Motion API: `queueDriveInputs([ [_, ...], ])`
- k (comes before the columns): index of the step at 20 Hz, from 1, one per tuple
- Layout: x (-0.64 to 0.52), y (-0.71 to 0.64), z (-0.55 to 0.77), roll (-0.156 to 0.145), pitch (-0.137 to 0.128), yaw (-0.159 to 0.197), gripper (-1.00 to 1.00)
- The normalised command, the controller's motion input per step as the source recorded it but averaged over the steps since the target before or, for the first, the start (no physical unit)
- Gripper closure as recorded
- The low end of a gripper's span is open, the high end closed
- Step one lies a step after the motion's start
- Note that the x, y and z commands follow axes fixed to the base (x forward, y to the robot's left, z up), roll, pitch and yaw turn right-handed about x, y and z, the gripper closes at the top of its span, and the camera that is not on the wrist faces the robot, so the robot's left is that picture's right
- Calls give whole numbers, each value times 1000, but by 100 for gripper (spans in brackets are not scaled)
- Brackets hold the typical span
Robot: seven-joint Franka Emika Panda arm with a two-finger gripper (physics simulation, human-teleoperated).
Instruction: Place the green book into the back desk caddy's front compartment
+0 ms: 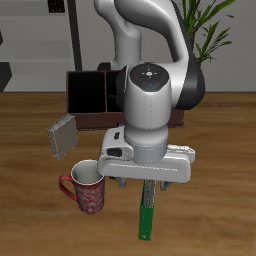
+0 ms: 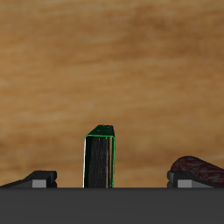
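The gripper hung low over the near part of the table, and the green book stood on the table beneath it, a thin bright strip against the wood. In the wrist view the book stood up between the 2 fingertips, which sat well out to either side of it, so the pads were standing off its covers; the exterior view hid the gap under the hand.

Just beside the standing book stood the red mug, and a grey book leaned a little farther back. The back desk caddy sat far off at the rear of the table, mostly screened by the arm.

That book looked light and stiff, a hardcover with smooth, probably slick boards. Best hold, by my reckoning, was across the 2 flat covers near the top edge, firm enough that it would not swing or slide out on the carry. It was not yet held, with the whole trip back to the front compartment not yet made.
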Motion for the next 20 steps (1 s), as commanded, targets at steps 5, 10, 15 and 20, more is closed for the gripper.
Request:
queueDriveInputs([
  [5,-6,55,-152,9,17,7,-100],
  [10,30,14,-138,-4,22,-11,-100],
  [15,-8,-53,-130,0,15,4,-100],
  [20,32,-17,-269,-5,30,16,-100],
])
